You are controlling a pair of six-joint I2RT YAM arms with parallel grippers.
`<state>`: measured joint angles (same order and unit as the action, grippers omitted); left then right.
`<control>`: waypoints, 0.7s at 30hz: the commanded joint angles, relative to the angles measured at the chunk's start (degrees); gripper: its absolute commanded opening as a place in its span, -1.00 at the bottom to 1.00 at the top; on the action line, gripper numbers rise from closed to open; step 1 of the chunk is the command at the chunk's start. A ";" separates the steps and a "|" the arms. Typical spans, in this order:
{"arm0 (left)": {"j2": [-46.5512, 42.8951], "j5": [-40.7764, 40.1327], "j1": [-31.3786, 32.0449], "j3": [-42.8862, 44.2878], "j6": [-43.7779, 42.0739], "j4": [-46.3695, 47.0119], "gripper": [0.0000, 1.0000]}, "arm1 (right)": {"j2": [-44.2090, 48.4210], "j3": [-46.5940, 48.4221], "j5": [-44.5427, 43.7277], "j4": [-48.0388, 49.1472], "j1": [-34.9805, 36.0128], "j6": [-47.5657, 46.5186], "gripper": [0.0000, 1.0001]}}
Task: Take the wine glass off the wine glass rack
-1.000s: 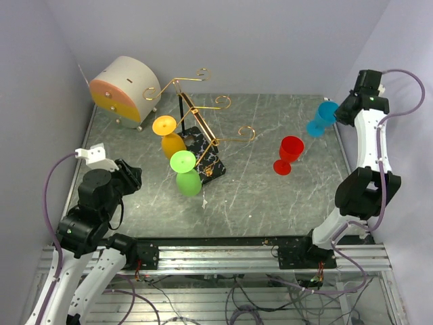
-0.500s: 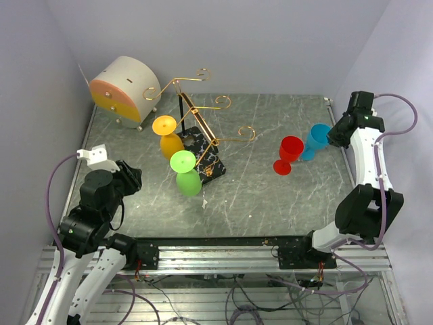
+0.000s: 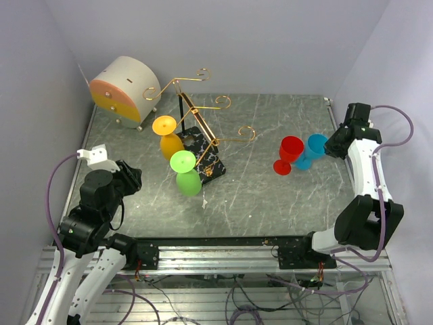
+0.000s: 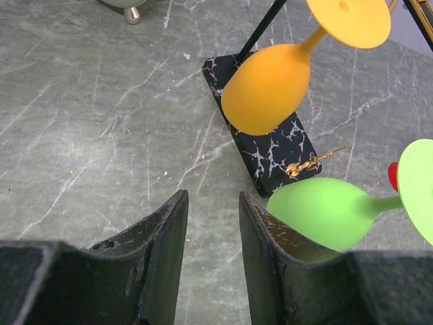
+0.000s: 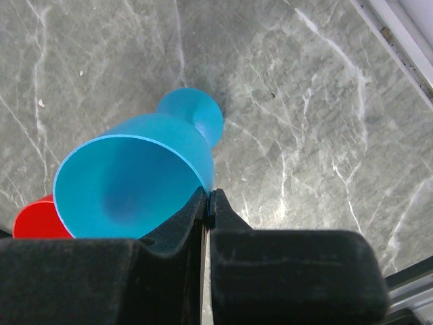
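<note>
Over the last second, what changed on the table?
The right gripper, jaws shut on the blue wine glass at its rim, carried it nearer and leftward, to beside the red wine glass. The left gripper, the rack, and the orange glass and the green glass hanging on it stayed put.

The grey-green stone-look table top (image 3: 270, 203): smooth, white-veined, low sheen. The thin gold wire wine glass rack (image 3: 197, 112): polished bright metal; its black post (image 4: 260, 30) matt; its rectangular black marble base (image 4: 270, 145) white-veined, smooth, semi-gloss. The orange plastic wine glass (image 4: 267, 88), green plastic wine glass (image 4: 325, 210), blue plastic wine glass (image 5: 135, 183) and red plastic wine glass (image 3: 289, 152): all opaque, smooth, satin finish. The round beige-and-orange drawer box (image 3: 128, 84): matt, painted look; material cannot be told. Both the left gripper (image 4: 213, 200) and right gripper (image 5: 208, 200): black, matt, finely grained plastic. The near-edge silver rail frame (image 3: 223, 257): bare brushed metal.
</note>
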<state>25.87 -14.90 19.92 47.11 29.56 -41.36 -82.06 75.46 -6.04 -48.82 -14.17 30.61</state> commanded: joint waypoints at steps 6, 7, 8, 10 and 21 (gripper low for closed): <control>-0.66 -0.69 -0.15 -0.18 -0.91 2.52 -0.07 | 1.87 -3.77 0.80 2.51 0.00 -0.31 -1.00; -0.65 -0.69 -0.15 -0.18 -0.91 2.52 -0.07 | 2.01 -3.82 0.80 2.68 0.02 -0.44 -1.00; -0.62 -0.73 -0.15 -0.19 -0.90 2.47 -0.07 | 2.07 -3.76 0.83 2.82 0.02 -0.56 -0.99; -0.71 -0.81 -0.15 -0.14 -0.91 2.35 -0.07 | 2.10 -3.65 1.03 2.99 0.02 -0.85 -0.90; -0.84 -1.00 -0.15 -0.14 -0.83 2.08 -0.07 | 3.19 -0.65 2.44 1.84 0.02 -2.58 -0.49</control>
<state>25.43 -14.87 19.92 47.09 29.34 -41.39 -80.75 72.01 -4.23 -46.70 -14.17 29.26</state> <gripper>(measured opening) 0.468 0.241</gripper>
